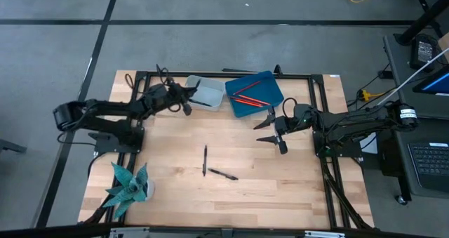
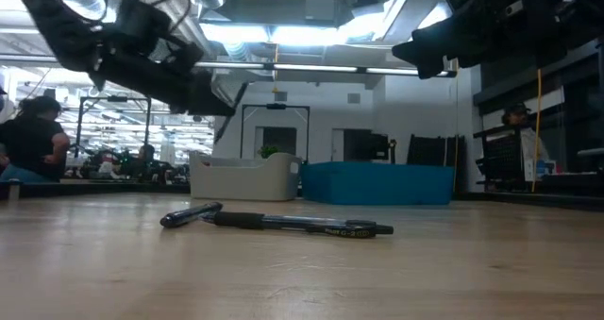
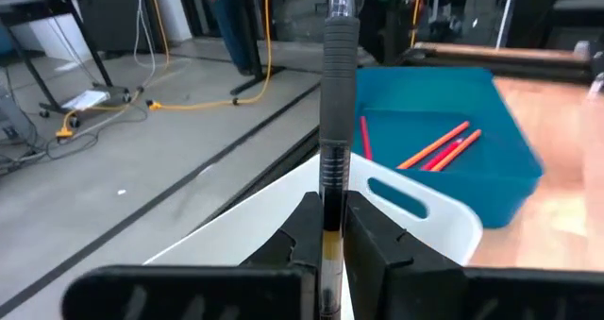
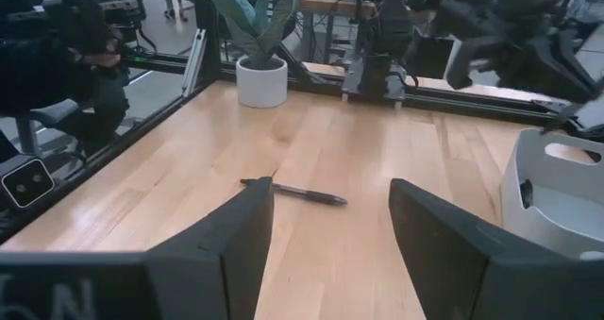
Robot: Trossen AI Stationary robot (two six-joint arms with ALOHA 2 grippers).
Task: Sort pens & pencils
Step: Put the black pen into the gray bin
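The left gripper [image 3: 328, 227] has its fingers [image 3: 373, 240] pinched on a black pen [image 3: 337, 93], gripped low on its barrel so the pen stands up between them. In the high view this gripper [image 1: 188, 93] hangs at the left rim of the white bin [image 1: 207, 94], which sits at the bench's far edge, left of centre. The bin's wall with its handle slot [image 3: 396, 199] shows just beyond the held pen.

Touching the white bin's right side is the blue bin [image 1: 254, 94], also at the far edge. Red pencils [image 1: 245, 93] lie inside it; the left wrist view shows them lying slantwise on its floor [image 3: 442, 147], with one more against the near wall.

The right gripper [image 1: 272, 131] has its fingers [image 4: 236, 235] half open with nothing between them. It hovers above the bare bench [image 1: 175, 189], right of centre and just in front of the blue bin.

Two black pens remain on the bench near its middle: one [image 1: 205, 160] lying along the near-far line, the other [image 1: 223, 174] just to its right, slanted, its left end close to the first one's near end. From table height they show as one pen [image 2: 300, 224] lying crosswise and another [image 2: 190, 214] behind its left end.

A potted plant [image 1: 128, 185] stands at the near-left corner. A person [image 2: 30, 141] sits in the room beyond.
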